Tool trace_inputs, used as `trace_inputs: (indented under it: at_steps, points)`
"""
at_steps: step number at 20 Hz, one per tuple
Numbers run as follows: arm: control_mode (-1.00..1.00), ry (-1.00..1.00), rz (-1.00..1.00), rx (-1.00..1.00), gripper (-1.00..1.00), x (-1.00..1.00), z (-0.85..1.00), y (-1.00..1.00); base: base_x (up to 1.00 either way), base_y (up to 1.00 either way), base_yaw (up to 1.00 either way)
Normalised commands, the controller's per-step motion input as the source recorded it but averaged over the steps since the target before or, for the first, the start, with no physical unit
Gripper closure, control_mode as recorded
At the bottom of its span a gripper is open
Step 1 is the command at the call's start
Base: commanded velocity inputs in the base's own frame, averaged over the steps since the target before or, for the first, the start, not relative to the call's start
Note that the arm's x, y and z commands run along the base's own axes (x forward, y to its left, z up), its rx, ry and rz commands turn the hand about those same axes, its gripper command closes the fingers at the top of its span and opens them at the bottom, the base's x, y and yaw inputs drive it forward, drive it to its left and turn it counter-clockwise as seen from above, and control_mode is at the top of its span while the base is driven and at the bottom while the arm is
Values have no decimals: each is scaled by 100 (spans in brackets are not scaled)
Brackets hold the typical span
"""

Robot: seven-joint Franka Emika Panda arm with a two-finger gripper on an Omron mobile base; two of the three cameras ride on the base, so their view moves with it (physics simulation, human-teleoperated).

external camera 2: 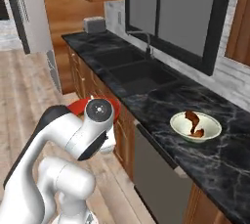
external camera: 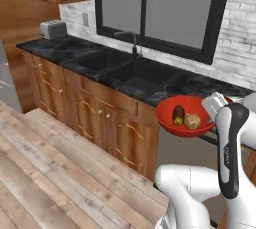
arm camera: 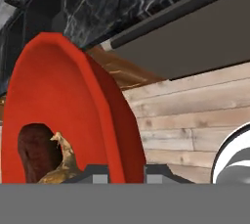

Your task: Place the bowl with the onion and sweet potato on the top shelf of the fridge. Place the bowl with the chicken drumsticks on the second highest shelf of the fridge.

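While the arm (external camera: pixel 231 143) stands bent in front of the counter, the gripper (arm camera: pixel 126 171) is clamped on the rim of a red bowl (external camera: pixel 182 117): in the hand view one dark fingertip (arm camera: pixel 93 173) sits inside the wall and the other outside it, with the red edge pinched between them. The bowl hangs in the air beside the counter (external camera: pixel 150 84) edge, off the black stone and above the wood floor (external camera: pixel 55 173), roughly level with the countertop. It sits about level, mouth up. Inside it lie the sweet potato (external camera: pixel 178 115), dark with a yellowish end, and the onion (external camera: pixel 192 121), pale and round, just beside each other and close enough that I cannot tell whether they touch. In the hand view the dark lump of sweet potato (arm camera: pixel 36 152) lies low against the inner wall.

From the right base view the red bowl (external camera 2: pixel 80 105) peeks out behind the arm's round joint (external camera 2: pixel 99 111), most of it hidden. Farther along the counter (external camera 2: pixel 195 154), well apart from the red bowl, a pale bowl (external camera 2: pixel 195 127) rests on the black stone with the reddish-brown drumsticks (external camera 2: pixel 194 123) in it. A double sink (external camera 2: pixel 136 74) with a tap (external camera 2: pixel 144 39) lies between that bowl and a toaster (external camera 2: pixel 94 24) at the far end. Beyond, at the left edge of that view, stands the fridge (external camera 2: pixel 31 17), its grey door bearing a long bar handle (external camera 2: pixel 19 3). Below the counter run brown cabinets (external camera: pixel 85 105).
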Motion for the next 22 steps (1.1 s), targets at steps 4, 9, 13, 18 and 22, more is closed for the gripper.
trace_inputs:
  at_steps: [4, 9, 13, 18, 22]
  points:
    - [100, 0, 0, 0, 100, 0, 0, 0, 24, 20, 69]
    - [100, 0, 0, 0, 100, 0, 0, 0, 94, 22, 61]
    - [100, 0, 0, 0, 100, 0, 0, 0, 100, 15, 37]
    - [100, 0, 0, 0, 100, 0, 0, 0, 100, 6, 24]
    - [100, 0, 0, 0, 100, 0, 0, 0, 100, 55, 24]
